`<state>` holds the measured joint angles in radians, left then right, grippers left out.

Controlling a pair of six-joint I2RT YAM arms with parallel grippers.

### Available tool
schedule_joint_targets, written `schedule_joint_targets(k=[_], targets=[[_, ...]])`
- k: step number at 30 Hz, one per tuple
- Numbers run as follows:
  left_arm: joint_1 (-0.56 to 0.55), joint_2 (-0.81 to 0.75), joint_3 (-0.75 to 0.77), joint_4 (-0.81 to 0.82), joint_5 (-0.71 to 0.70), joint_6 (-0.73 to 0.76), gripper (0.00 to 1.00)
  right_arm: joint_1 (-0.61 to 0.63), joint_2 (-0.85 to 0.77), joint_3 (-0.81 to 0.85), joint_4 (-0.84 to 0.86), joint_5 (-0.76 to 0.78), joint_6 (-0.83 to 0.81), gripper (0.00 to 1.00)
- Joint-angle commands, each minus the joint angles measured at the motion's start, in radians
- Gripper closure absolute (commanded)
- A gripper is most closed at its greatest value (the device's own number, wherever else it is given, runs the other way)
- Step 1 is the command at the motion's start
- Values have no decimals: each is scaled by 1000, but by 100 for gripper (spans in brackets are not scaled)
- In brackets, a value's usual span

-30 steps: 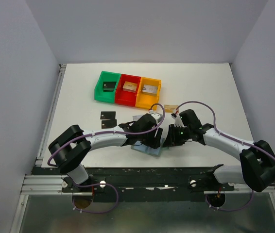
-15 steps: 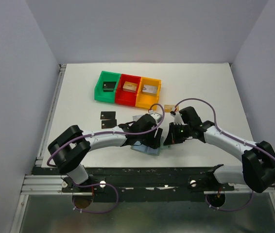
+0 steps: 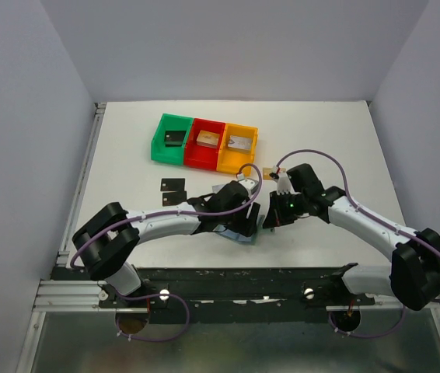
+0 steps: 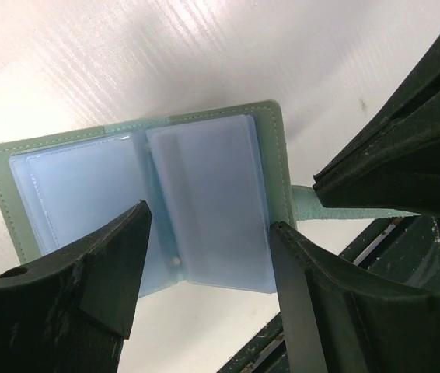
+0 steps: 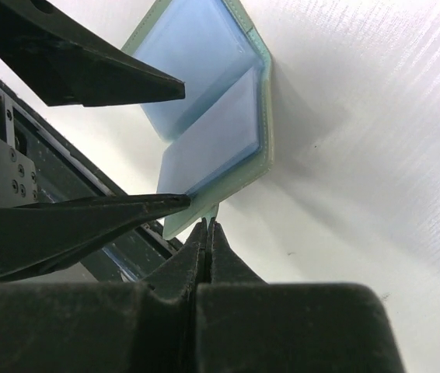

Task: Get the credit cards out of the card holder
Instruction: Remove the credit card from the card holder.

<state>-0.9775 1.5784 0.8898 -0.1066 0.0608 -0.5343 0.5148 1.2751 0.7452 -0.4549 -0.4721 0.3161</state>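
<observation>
The card holder (image 4: 204, 194) lies open on the table with its pale blue pockets up, partly under my arms in the top view (image 3: 245, 235). My left gripper (image 4: 211, 221) is open, its fingers straddling the right-hand pocket (image 3: 239, 220). My right gripper (image 5: 207, 222) is shut on the holder's little tab (image 4: 302, 206), and that edge of the holder (image 5: 204, 148) is tilted up off the table. Four credit cards lie loose on the table: two black ones (image 3: 173, 185) (image 3: 173, 198), a gold-tan one (image 3: 273, 172) and a silver-grey one.
Green (image 3: 172, 140), red (image 3: 206, 143) and orange (image 3: 239, 144) bins stand in a row at the back, each holding a chunky piece. The table's near edge and a black rail run just below the holder. Both arms crowd the centre front.
My right gripper has closed on the holder's tab and risen slightly. The holder has shifted a little with it. The left gripper stays open over it.
</observation>
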Motion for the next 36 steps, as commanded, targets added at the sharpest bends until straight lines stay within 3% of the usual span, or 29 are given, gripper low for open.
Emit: schedule_joint_targets(k=[1,36], targets=[[0,-49,-11,-18,-47,16,25,-4,-11,20,-28,-10,-26,100],[5,-32,20,10,5,40,22,-4,24,114,-142,30,-86,100]])
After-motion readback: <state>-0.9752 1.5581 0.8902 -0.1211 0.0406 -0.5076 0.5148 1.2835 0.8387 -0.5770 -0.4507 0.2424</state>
